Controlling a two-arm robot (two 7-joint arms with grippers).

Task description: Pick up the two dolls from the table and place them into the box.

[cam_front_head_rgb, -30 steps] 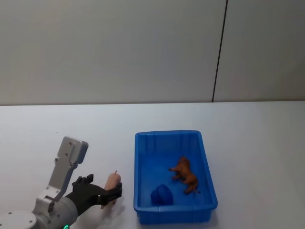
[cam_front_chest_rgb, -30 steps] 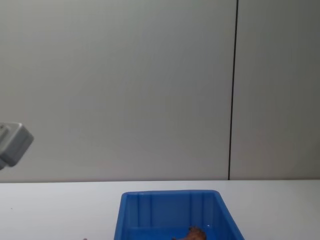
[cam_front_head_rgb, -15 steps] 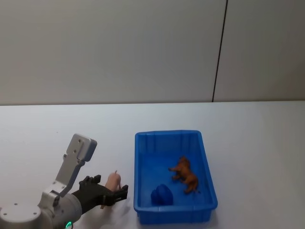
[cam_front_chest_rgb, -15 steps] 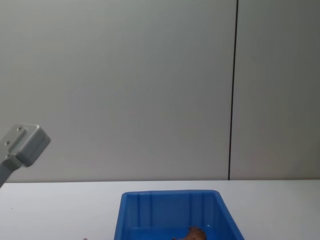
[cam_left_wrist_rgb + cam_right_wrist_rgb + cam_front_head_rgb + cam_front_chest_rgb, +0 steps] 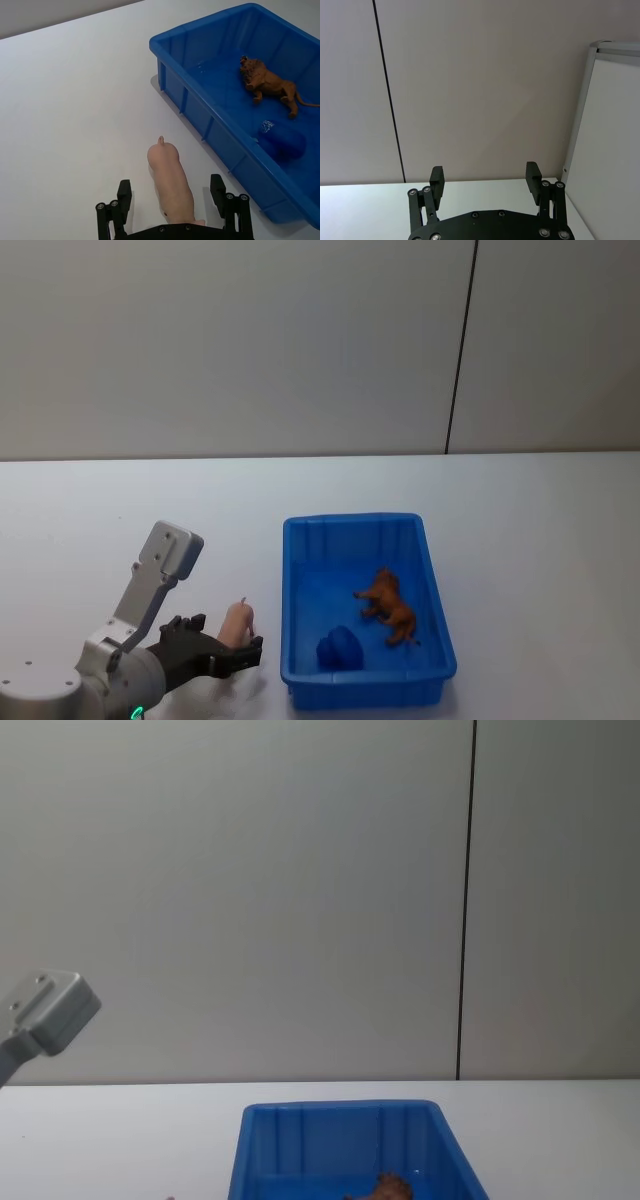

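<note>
Inside blue box, 1 reddish-brown doll; left gripper released, straddling pinkish doll on table

The white table bears the blue box and pink doll.

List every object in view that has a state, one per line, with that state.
Left pincer: open, fingers either side of the pink doll, low over the table.
Right pincer: open, raised, holding nothing.
Pink doll: lying on the table, outside the box.
Brown doll: lying inside the box.
Box: upright, open-topped, also holding a dark blue lump.
</note>
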